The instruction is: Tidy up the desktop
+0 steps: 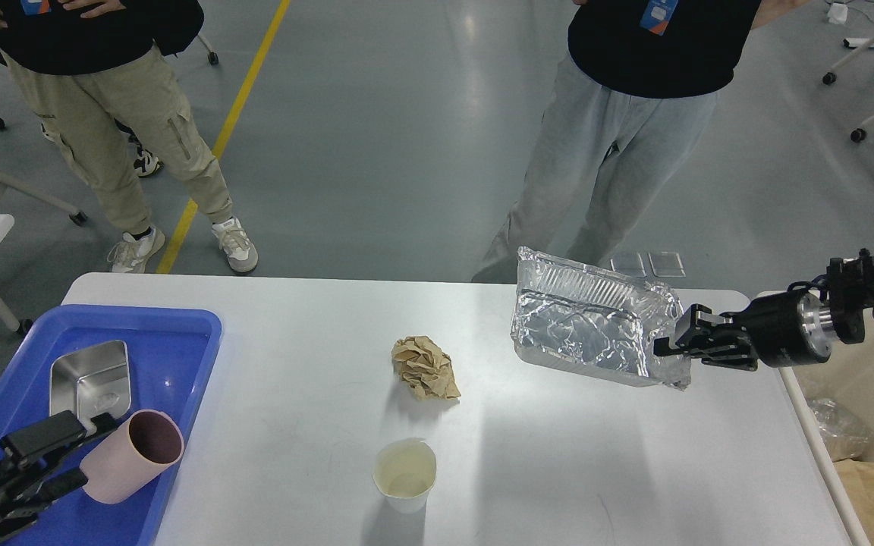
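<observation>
On your white table [558, 455] you have one crumpled paper ball [425, 368] and one paper cup [405, 475] mid-table — your right end effector [672, 346] clamps one foil tray [592, 326] above the far right, while your left end effector [50, 455], fingers apart, sits near-left over one blue tray [179, 334].

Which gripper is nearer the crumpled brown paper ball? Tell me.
Right. The right gripper holds the foil tray to the crumpled brown paper ball's right; the left gripper is farther, over the blue plastic tray.
</observation>
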You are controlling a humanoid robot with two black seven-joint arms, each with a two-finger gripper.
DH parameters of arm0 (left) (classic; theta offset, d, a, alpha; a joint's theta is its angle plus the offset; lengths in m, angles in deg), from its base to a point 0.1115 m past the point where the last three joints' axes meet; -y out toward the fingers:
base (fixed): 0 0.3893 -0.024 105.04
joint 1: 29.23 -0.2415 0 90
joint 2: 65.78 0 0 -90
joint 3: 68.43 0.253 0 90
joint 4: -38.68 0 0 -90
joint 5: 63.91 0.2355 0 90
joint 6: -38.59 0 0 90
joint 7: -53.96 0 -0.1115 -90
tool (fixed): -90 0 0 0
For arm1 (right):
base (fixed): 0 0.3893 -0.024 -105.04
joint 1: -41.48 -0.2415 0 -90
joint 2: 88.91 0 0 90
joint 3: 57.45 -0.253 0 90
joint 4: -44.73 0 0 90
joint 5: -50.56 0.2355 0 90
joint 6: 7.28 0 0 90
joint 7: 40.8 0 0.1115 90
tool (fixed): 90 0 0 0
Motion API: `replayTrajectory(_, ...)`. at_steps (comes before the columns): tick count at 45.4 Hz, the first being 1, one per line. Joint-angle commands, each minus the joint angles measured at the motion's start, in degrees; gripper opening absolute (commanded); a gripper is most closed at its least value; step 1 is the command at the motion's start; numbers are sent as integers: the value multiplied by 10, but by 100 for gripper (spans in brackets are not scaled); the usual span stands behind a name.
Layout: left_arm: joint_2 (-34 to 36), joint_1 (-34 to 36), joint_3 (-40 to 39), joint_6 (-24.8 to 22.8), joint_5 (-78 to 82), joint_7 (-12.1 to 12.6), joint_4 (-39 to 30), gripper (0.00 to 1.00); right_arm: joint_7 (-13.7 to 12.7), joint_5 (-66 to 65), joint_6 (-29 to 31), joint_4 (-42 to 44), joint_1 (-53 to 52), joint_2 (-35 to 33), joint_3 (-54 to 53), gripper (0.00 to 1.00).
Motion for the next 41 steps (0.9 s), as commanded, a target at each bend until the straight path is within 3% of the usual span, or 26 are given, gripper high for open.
replayTrajectory(1,69,-4,24,12,3,-4,-3,95,-1,0,0,0,4,0,0,0)
replayTrajectory(8,145,-4,45,13,33,-10,-3,95,-2,-1,-1,0,8,0,0,0)
replayTrajectory(19,288,4,52,10,77,-52,-3,95,-2,-11,-4,0,9,1,0,0)
replayTrajectory(24,345,47,51,7,78,-63,-3,95,-2,-11,-3,0,12,2,-1,0)
replayTrajectory(34,375,95,50,16,111,-60,-3,94,-2,-18,-4,0,16,5,-5,0)
replayTrajectory(41,374,86,51,96,161,-50,-3,90,-2,-18,-4,0,17,5,-6,0)
